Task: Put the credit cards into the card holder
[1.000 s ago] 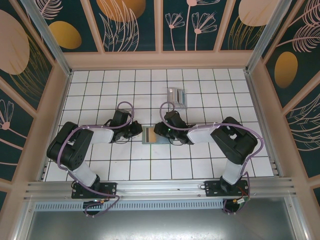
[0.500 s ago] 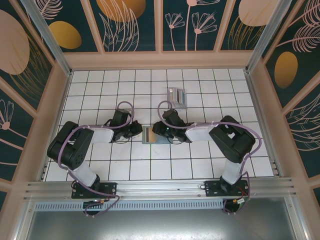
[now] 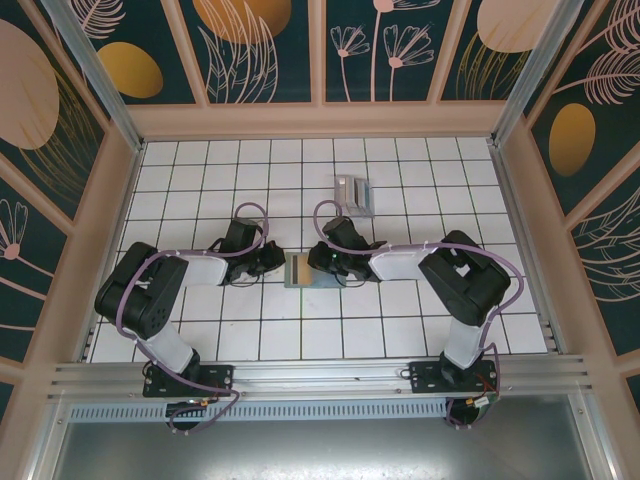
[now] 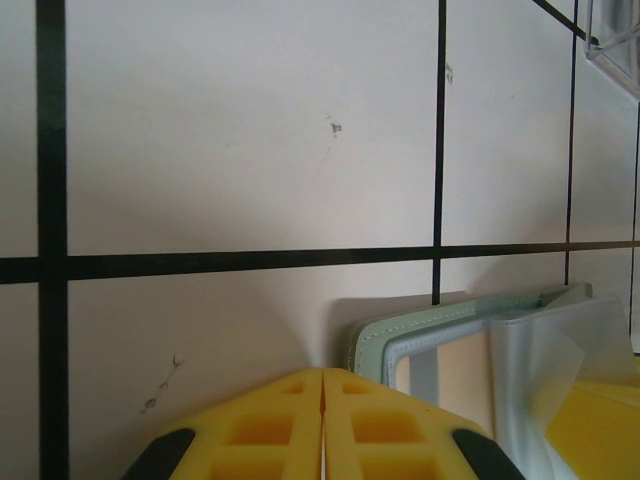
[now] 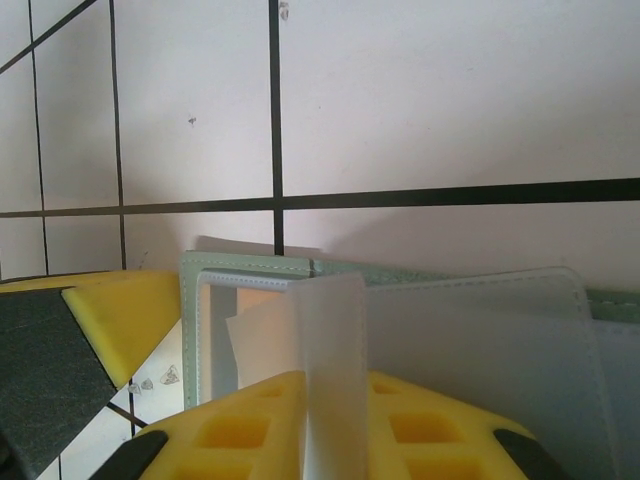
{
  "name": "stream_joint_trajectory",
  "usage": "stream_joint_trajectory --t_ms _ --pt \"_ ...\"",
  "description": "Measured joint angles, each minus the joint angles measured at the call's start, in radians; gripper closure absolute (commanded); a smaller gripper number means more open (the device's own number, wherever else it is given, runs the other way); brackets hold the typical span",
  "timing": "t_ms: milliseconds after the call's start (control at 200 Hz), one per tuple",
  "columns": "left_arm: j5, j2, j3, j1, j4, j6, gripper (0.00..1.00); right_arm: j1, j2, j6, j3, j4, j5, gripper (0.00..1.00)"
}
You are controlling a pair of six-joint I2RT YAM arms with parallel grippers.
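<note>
Credit cards [image 3: 353, 195] sit piled at upper centre, not yet loaded; card holder [image 3: 300, 270] lies open mid-frame, right gripper [image 5: 335, 392] pinching its clear flap [image 5: 336, 320], left gripper [image 4: 322, 385] closed empty

We see the left gripper [image 3: 279, 262] and right gripper [image 3: 316, 262] hemming the card holder [image 3: 298, 271] — bare tiles [image 3: 200, 190] elsewhere, save the credit cards [image 3: 353, 195] beyond.
</note>
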Motion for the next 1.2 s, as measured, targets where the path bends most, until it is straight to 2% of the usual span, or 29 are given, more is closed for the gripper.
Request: stream_joint_trajectory --t_ms 335,626,1066,1201 --pt "0.001 0.003 0.000 0.000 0.009 -0.005 0.90 0.001 -0.039 0.001 0.000 -0.007 -0.003 0.77" --pt "0.004 0.006 0.000 0.000 0.016 -0.012 0.90 0.005 -0.047 0.001 0.000 -0.010 -0.004 0.76" --pt "0.004 0.006 0.000 0.000 0.017 -0.012 0.90 0.006 -0.012 0.000 -0.002 -0.010 -0.002 0.79" --pt "0.004 0.006 0.000 0.000 0.017 -0.012 0.90 0.006 0.005 0.000 -0.002 -0.010 -0.001 0.82"
